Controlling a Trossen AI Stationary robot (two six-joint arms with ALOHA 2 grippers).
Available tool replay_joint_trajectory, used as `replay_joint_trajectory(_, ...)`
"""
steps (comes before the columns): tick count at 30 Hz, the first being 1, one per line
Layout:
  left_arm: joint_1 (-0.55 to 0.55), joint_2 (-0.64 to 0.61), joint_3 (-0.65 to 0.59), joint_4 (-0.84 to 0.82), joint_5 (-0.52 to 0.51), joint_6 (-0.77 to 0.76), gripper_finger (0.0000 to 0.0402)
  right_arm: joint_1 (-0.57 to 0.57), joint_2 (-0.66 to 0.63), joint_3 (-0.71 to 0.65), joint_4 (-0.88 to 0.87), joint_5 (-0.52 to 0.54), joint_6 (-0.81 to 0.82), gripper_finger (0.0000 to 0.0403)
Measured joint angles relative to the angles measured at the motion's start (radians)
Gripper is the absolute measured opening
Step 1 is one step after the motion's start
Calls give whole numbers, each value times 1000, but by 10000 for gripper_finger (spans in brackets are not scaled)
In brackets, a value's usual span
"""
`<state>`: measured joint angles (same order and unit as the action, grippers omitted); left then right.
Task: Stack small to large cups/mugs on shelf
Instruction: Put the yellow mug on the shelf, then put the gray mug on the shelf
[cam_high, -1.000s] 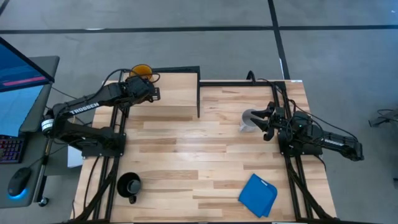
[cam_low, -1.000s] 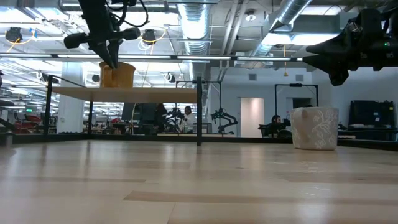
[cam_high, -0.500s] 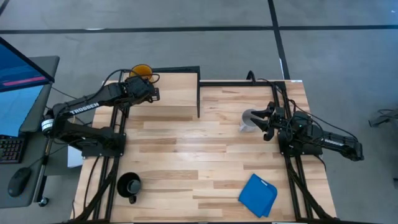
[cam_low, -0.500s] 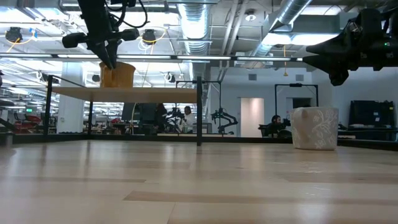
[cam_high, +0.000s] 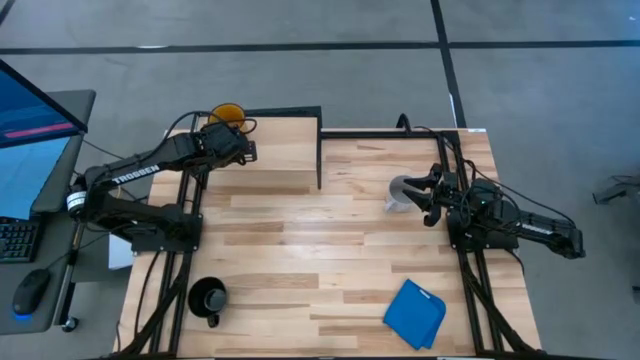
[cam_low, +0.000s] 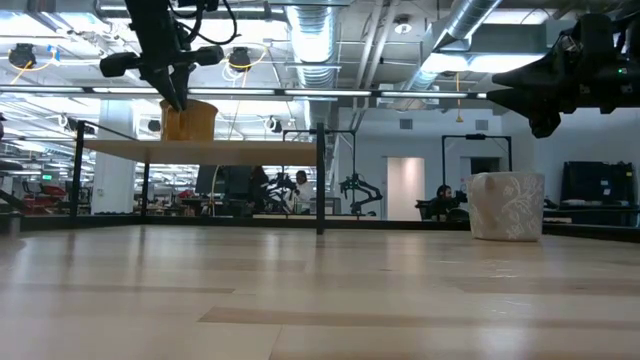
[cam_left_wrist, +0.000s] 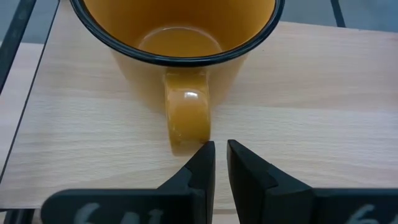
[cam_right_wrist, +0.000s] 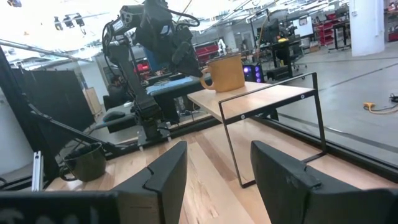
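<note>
In the left wrist view the yellow-orange mug (cam_left_wrist: 177, 37) is cut off by the picture's edge, so its far rim is not seen. In the high view the pale grey-white mug (cam_high: 402, 192) is partly covered by the right pincer (cam_high: 432, 196). The black mug (cam_right_wrist: 87, 161) is in plain view. People in the room beyond are small but can be told apart.

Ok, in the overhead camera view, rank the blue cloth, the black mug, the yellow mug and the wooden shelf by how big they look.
1. Shelf, clearly the largest.
2. Blue cloth.
3. Black mug and yellow mug look about alike; the left gripper hides part of the yellow mug, and it stands nearer the camera, so no ranking.
</note>
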<state>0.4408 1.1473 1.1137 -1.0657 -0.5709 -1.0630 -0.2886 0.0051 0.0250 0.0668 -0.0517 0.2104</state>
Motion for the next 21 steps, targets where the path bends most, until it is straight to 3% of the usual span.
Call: replay_joint_trajectory(21, 0, 0, 0, -47, 16, -44, 32, 0, 0, 0, 0, 0, 0, 201)
